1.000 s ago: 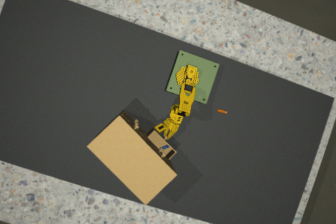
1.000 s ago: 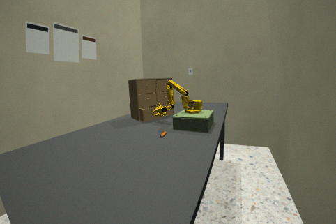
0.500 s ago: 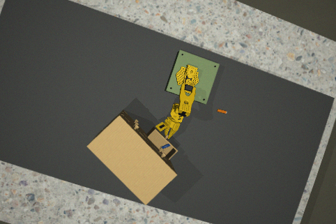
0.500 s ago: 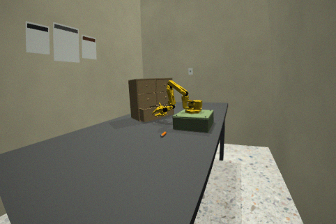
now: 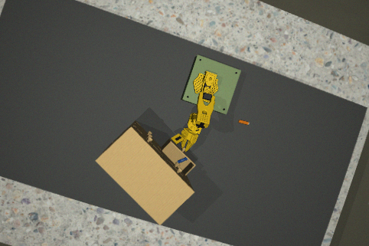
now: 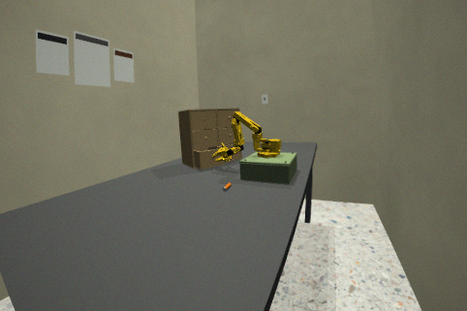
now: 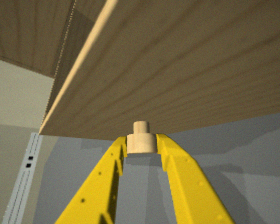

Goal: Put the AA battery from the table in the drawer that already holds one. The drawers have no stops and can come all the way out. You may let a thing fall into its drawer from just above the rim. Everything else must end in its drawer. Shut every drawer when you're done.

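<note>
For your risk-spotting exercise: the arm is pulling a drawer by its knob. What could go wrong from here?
1. The pincer grips the knob of an already well-extended drawer; pulling further could drop it out, spilling the blue item.
2. The orange battery lies beside the base; a sweep could knock it.

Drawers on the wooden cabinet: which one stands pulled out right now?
The bottom drawer on the arm's side, with a blue item inside. The gripper is clamped on its knob; the other drawer fronts sit flush with the cabinet.
</note>
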Robot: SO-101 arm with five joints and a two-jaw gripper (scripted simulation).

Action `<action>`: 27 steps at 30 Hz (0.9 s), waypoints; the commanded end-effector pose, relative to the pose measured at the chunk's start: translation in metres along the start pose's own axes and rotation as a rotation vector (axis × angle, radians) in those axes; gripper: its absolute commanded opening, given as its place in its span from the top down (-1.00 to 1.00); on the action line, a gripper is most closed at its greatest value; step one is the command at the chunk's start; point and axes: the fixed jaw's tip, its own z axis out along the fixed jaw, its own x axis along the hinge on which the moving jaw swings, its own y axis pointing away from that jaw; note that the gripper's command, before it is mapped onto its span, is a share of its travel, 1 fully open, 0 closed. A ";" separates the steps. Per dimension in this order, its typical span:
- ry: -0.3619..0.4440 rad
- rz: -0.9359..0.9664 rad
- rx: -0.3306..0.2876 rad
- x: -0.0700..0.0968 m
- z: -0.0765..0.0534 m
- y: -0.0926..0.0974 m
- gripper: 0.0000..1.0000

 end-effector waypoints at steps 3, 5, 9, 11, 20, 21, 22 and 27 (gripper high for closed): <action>0.021 -0.005 -0.029 0.007 -0.002 0.007 1.00; 0.022 -0.006 -0.029 0.007 -0.002 0.007 1.00; 0.024 -0.007 -0.031 0.008 -0.003 0.007 1.00; 0.025 -0.007 -0.032 0.008 -0.004 0.007 1.00; 0.030 -0.009 -0.035 0.010 -0.006 0.008 1.00; 0.030 -0.009 -0.035 0.010 -0.006 0.008 1.00; 0.030 -0.009 -0.035 0.010 -0.006 0.008 1.00; 0.031 -0.009 -0.036 0.010 -0.007 0.008 1.00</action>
